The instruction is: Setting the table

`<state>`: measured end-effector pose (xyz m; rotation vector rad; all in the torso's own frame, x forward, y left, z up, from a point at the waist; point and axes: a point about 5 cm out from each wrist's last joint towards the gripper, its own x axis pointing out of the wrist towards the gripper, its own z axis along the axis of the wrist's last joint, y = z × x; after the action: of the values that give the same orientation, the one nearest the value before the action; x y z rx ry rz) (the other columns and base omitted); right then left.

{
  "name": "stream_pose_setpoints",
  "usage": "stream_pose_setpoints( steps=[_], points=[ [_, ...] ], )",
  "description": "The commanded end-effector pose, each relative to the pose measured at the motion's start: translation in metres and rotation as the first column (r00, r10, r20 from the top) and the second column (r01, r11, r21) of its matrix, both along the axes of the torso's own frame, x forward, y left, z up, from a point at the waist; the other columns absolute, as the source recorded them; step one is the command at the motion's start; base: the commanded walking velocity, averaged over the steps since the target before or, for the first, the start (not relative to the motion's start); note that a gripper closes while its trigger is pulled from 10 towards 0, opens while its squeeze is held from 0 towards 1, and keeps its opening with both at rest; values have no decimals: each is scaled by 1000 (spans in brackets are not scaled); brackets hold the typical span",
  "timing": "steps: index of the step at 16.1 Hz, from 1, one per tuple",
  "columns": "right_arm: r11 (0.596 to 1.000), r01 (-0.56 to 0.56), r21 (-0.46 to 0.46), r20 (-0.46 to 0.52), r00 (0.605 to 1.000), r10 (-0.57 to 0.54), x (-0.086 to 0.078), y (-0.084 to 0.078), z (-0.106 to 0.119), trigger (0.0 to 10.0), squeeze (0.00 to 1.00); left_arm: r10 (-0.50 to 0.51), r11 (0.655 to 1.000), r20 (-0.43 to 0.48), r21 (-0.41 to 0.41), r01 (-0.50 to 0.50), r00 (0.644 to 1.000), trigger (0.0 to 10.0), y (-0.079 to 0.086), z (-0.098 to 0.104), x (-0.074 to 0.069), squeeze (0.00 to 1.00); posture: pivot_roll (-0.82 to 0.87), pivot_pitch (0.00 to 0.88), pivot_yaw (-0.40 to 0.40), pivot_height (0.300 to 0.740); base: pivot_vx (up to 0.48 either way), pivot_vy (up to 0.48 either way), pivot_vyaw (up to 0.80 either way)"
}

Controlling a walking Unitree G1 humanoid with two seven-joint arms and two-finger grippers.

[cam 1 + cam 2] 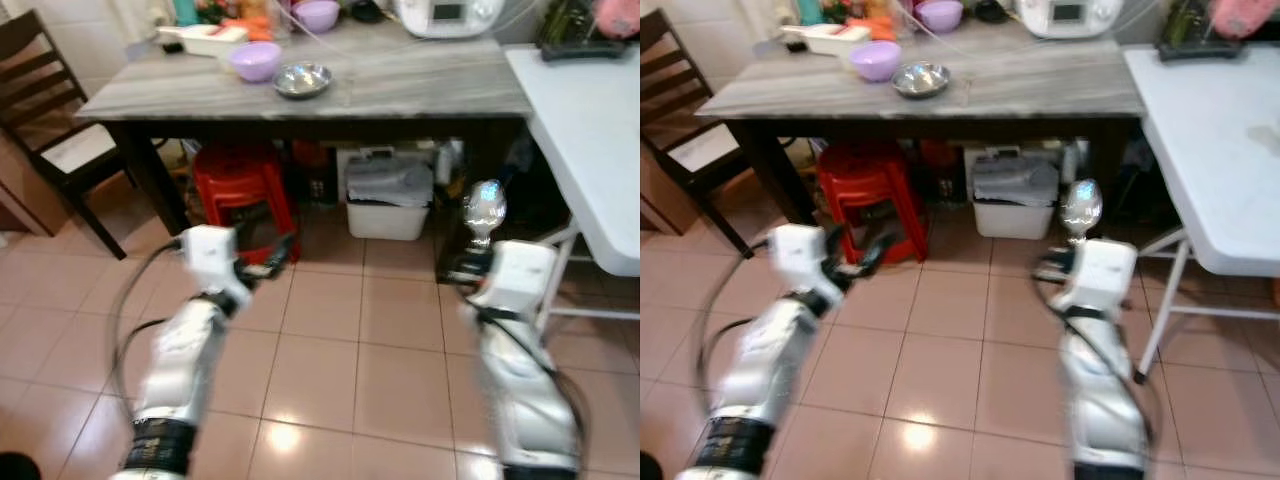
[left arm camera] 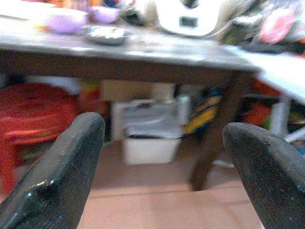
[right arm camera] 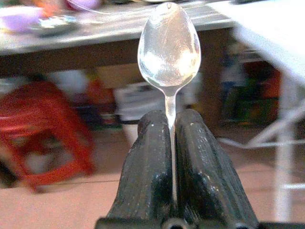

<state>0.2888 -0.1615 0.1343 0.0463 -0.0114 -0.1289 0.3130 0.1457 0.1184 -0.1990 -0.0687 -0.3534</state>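
I see a red plastic stool [image 1: 238, 190] under the table, beside a white lidded bin [image 1: 388, 200]. A dark wooden chair [image 1: 45, 120] stands left.

A dining table [image 1: 400, 85] stands at the far side of the floor [image 1: 330, 370]. On it, toward the left, a metal bowl [image 1: 303, 79] sits just right of a plastic bowl [image 1: 255, 60], with a tray [image 1: 205, 38] farther left and behind. A second plastic bowl [image 1: 317, 14] lies at the far edge, and a rice cooker [image 1: 449, 14] stands to its right. A chair [image 1: 45, 110] stands left of the table. Under the table, a stool [image 1: 240, 185] is on the left and a lidded bin [image 1: 388, 200] is right of it. A folding table [image 1: 590, 130] adjoins on the right. Nearer, the left gripper [image 1: 280, 250] hangs before the stool, and the right gripper [image 3: 170, 143] holds a spoon [image 3: 168, 47] upright to the right of the bin.
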Motion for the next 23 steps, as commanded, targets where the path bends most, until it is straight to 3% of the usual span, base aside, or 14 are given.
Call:
stream_pose_setpoints(
  steps=[1,13,23],
  points=[
    [1000,13,-18,13,1000,-13,-1,-6,3,10000,0,-19,1000,22,-4,19,1000,10000,-4,6,2,0,-137,61,93,740,319,0,0],
    [1000,16,-1,8,1000,-16,-1,-5,1,10000,0,-57,998,34,-8,57,998,10000,-14,9,1,0,-136,56,97,740,321,0,-110],
    [1000,11,-6,11,1000,-11,-2,-4,0,10000,0,-59,998,22,-6,59,998,10000,-13,6,-4,0,-134,59,100,740,480,0,-149]
  ],
)
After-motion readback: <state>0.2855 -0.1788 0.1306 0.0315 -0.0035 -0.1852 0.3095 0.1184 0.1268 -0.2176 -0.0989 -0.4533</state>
